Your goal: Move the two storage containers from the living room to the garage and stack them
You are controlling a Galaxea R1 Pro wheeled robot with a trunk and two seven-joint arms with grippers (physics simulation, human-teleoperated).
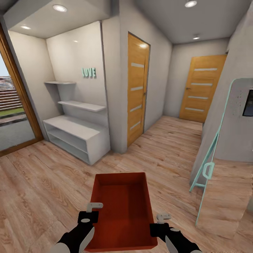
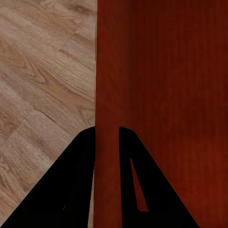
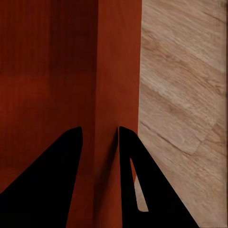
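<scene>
The orange-red bin [image 1: 123,207] is hanging level above the wood-plank floor [image 1: 42,189], directly in front of the robot at 6 o'clock in the head view, open side up, its long axis running toward 12 o'clock. Both arms are carrying it by its long side walls.

The left gripper [image 1: 92,211] is sitting at the bin's 9 o'clock wall, near the end closest to the robot. In the left wrist view the left gripper [image 2: 107,142] is straddling that wall: one finger is lying outside over the floor [image 2: 42,85], the other inside over the ribbed bottom of the bin [image 2: 166,85], and both are pressing on the wall.

The right gripper [image 1: 160,220] is sitting at the 3 o'clock wall, level with the left one. In the right wrist view the right gripper [image 3: 99,142] is holding both fingers inside the bin [image 3: 47,71], the right one against the wall's inner face.

A white shelf unit [image 1: 75,135] is standing at 10 o'clock. A wooden door [image 1: 137,93] is standing at 12 o'clock, and a second door [image 1: 202,88] is closing the hallway at 1 o'clock. A glass door [image 1: 14,116] is showing at 9 o'clock.
</scene>
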